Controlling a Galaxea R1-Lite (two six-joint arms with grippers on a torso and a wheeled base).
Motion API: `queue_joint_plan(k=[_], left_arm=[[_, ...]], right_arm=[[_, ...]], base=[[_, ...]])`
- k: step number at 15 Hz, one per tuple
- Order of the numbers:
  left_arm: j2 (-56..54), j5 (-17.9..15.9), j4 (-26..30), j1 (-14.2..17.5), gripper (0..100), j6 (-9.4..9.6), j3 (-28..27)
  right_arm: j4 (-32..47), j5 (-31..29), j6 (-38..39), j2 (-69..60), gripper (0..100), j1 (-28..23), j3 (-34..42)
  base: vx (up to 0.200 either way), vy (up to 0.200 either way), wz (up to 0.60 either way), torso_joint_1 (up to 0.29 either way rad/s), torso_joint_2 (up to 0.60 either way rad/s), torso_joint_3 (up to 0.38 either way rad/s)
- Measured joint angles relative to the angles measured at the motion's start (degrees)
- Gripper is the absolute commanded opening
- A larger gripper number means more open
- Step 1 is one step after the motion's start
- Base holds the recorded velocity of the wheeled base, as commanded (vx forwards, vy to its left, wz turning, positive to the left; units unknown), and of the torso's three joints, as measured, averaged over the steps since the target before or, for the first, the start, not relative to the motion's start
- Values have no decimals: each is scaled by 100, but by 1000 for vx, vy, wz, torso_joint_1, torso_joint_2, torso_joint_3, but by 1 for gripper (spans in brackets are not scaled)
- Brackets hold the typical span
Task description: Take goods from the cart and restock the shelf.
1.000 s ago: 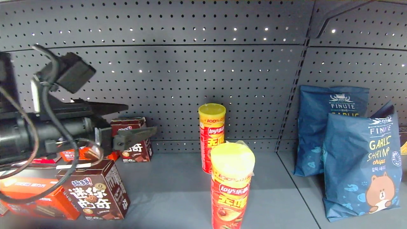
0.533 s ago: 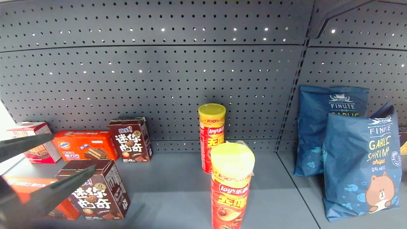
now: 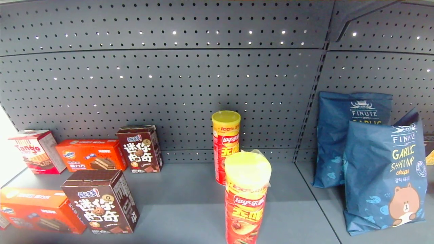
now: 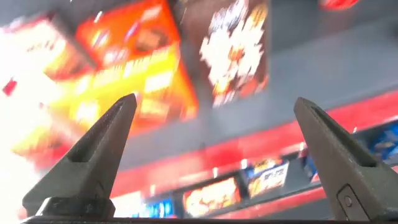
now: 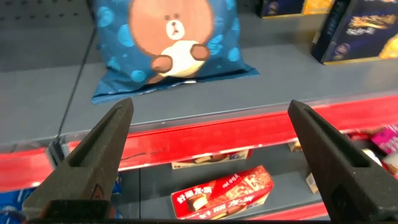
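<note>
**Grey steel shelf stocked on the left, both claws empty**

Head view: The shelf carries a front brown box at its left front, just beside a front orange box. Behind them stand a red-and-white box, a rear orange box and a rear brown box. In the middle a front can stands ahead of a rear can, and two blue bags lean at the right. The front can is the likeliest casualty. It is tall and narrow and stands well forward, so an arm bringing the next item in low could clip it and tip it. A second ago the left arm hung over the left-hand boxes, and half a second ago two of its fingers crossed the left edge. The boxes they covered now stand fully uncovered, and none of the goods has shifted.

Left wrist view: The left claw is spread wide with nothing between its fingers. The picture is smeared, with the boxes and the red shelf lip beyond. Rushing the next pick from the cart could mean a poor grip.

Right wrist view: The right claw is also spread and empty, facing the red lip below the bear bag. A lower-shelf box lies beneath. The bag's bottom sits near the shelf front, so a claw rising here could snag it and drag it off.
</note>
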Motion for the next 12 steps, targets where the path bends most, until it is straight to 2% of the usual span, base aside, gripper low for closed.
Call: queue_joint_plan(k=[2,4,6,8,10,12], left_arm=[[-463,12,68,195,100,-9,356],[-679,15,71,254,100,-20,494],[-780,17,66,267,100,-2,610],[-824,17,-9,267,100,24,887],[-841,17,-29,267,100,35,1005],[-848,17,-46,271,100,39,1095]], right_arm=[[-16,21,-32,-1,100,67,0],[-59,18,34,40,100,83,-44],[-330,33,163,435,100,98,-722],[-447,377,167,1349,100,330,-1888],[-350,678,-5,2260,100,1133,-2892],[-236,708,-128,3087,100,2508,-3377]], base=[[0,0,0,0,0,0],[0,0,0,0,0,0],[0,0,0,0,0,0],[0,0,0,0,0,0],[0,0,0,0,0,0],[0,0,0,0,0,0]])
